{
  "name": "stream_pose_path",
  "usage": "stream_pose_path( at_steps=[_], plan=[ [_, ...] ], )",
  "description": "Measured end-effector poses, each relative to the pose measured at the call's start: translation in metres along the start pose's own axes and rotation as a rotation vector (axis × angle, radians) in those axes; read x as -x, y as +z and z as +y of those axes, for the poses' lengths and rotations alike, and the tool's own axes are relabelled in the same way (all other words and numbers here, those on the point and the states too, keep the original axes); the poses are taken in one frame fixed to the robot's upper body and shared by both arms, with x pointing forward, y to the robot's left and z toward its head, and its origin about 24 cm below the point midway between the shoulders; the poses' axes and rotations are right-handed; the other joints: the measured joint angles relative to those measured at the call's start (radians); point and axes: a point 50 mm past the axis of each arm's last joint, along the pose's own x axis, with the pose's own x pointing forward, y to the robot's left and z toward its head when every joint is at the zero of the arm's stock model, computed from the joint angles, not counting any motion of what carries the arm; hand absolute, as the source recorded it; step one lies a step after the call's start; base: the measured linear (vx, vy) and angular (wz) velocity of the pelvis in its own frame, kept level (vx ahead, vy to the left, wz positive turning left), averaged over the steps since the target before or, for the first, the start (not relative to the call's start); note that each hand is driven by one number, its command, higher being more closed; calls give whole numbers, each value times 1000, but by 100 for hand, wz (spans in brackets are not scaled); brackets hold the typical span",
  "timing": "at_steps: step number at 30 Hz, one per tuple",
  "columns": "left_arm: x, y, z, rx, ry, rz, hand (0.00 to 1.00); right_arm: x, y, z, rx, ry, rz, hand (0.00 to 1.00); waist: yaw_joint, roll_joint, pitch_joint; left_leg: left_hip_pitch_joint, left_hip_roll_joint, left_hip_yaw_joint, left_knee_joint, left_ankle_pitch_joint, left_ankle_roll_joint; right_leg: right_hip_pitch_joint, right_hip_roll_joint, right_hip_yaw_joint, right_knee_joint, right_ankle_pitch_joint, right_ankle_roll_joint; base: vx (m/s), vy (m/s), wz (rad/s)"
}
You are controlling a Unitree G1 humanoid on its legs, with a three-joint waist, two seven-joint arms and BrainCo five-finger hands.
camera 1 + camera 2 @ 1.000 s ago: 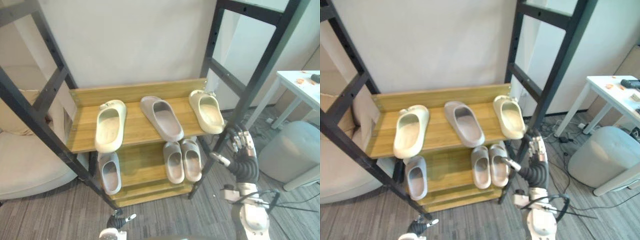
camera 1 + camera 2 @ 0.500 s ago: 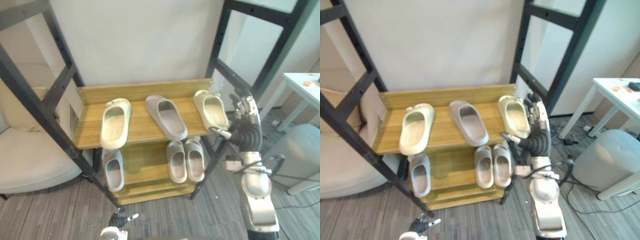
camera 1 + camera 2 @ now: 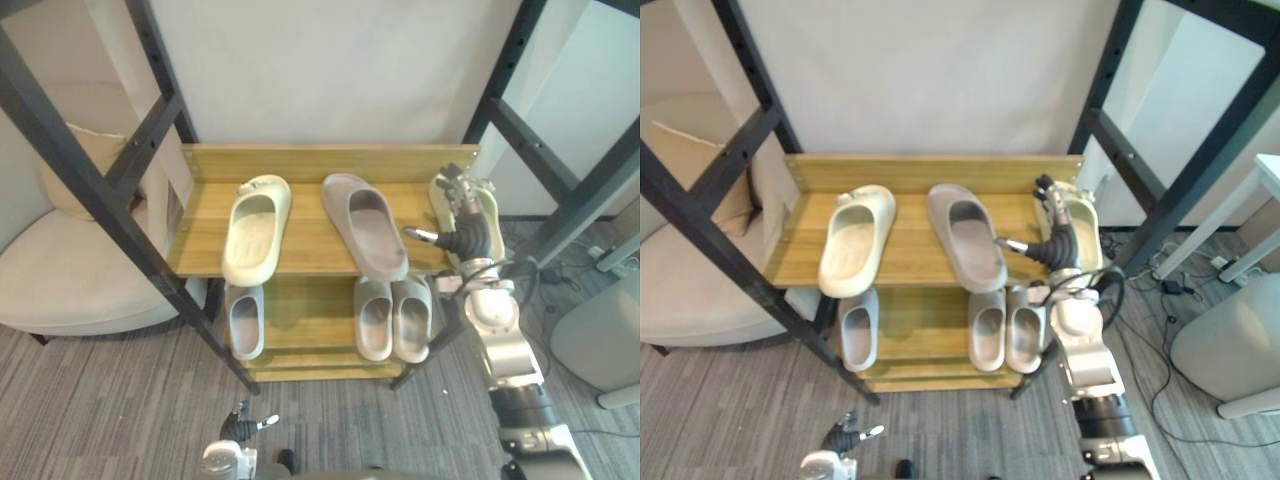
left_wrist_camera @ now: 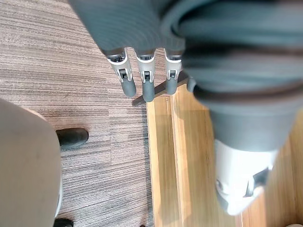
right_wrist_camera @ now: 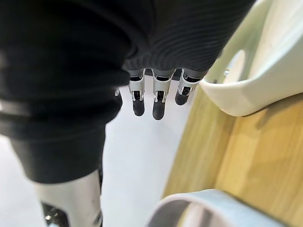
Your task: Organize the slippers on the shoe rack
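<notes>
Right robot hand [image 3: 462, 218]: released, fingers straight, over the right cream slipper [image 3: 1084, 228] at the top shelf's end; contact unclear.
Left robot hand [image 4: 146, 78]: released, low above the carpet [image 4: 71, 71] beside the shoe rack [image 3: 310, 163].
Top shelf, also: left cream slipper [image 3: 255, 230], taupe slipper [image 3: 365, 225] mid-shelf.
Lower shelf: single grey slipper [image 3: 245, 320], grey pair [image 3: 392, 320].

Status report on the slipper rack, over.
Right hand open beside rightmost cream slipper, top shelf. Left hand open, low near floor. Grey slipper askew mid-shelf.

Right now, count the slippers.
6. Top shelf: left cream slipper, middle grey slipper, right cream slipper by the right hand. Lower shelf: lone grey slipper left, grey pair right. More possibly hidden.
</notes>
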Motion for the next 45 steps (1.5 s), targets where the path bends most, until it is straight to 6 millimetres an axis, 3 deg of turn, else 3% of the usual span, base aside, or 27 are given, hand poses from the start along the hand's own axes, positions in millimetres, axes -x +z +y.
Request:
stream_pose_path(
  at_steps=[23,32,33,45],
  plan=[
    [-1,5,2,63,1,-18,0,-51,2,17,129,205,38,0,17,-1,30,-13,0,-8,-1,0,0,-9,1,-10,0,0,-1,0,0,0],
    [-1,6,2,100,4,-21,0,-65,1,20,193,254,73,0,27,5,38,-17,16,-11,-6,0,-1,-10,18,-14,1,24,-34,0,0,0],
    [-1,7,2,102,2,-23,0,-67,1,20,199,255,80,100,29,6,41,-18,20,-12,-6,1,-2,-10,22,-14,3,28,-39,0,0,0],
    [-2,11,0,123,0,-38,0,-84,14,22,229,261,55,100,47,18,52,-33,38,-28,-5,10,-15,-15,37,-40,4,28,-39,-9,-23,4]
  ],
)
